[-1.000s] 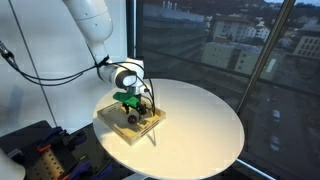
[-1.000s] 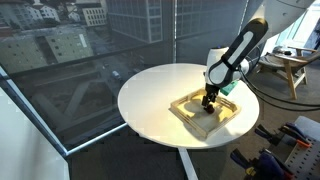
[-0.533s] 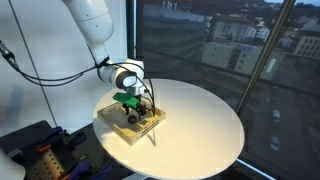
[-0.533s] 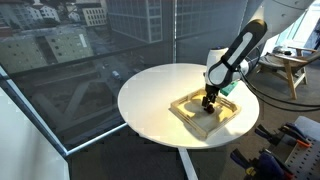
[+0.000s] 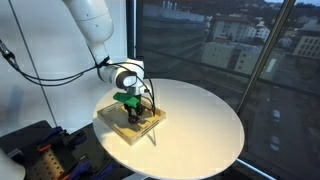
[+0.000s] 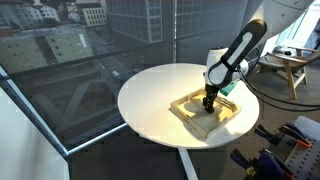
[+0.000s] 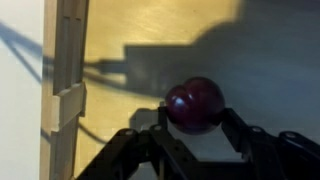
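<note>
- Pincer [image 7: 197, 118] drawn in tight on a dark red ball [image 7: 195, 98], with one finger [image 7: 160, 122] pressed against each side of it
- Lies within a shallow wooden tray [image 7: 64, 90], over its flat floor and well apart from the raised rim at the left of the wrist view
- In an exterior view, tray set near the edge of a round white table [image 5: 205, 120], arm bent down over it
- Hidden behind the fingers in one exterior view and just a small dark shape at their tips in the other, so no telling from there whether resting on the wood or just off it
- Looks smooth and glossy, with a soft highlight on top: probably slippery, apt to squirt out from flat pads if squeezed off-centre
- Seems small and light; little load to expect on lifting
- Could be a hard toy or a real fruit, impossible to tell; if fruit, thin-skinned and easily bruised, so calls for gentle pressure
- Best taken across the widest part, pads squarely opposite each other
- Likely to roll freely across the tray floor if let slip, judging by the round shape
</note>
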### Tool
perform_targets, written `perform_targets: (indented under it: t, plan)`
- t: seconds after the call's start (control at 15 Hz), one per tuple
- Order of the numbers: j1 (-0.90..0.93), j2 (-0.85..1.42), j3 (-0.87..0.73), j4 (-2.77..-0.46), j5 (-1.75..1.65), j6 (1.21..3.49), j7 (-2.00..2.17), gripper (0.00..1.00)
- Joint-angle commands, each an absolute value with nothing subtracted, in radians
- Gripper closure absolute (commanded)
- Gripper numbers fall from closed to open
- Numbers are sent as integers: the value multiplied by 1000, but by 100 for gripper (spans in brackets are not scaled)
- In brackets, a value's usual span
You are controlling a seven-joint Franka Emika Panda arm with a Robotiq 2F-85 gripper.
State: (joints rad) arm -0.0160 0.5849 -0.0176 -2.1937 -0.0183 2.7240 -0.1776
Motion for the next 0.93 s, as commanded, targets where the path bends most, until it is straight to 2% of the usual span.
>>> perform_targets:
  t: [0.0,0.87]
  plan:
    - [-7,591,-26,-2183,-49,2731,-140,67]
    - [-6,547,-28,-2189,-52,2698,-141,67]
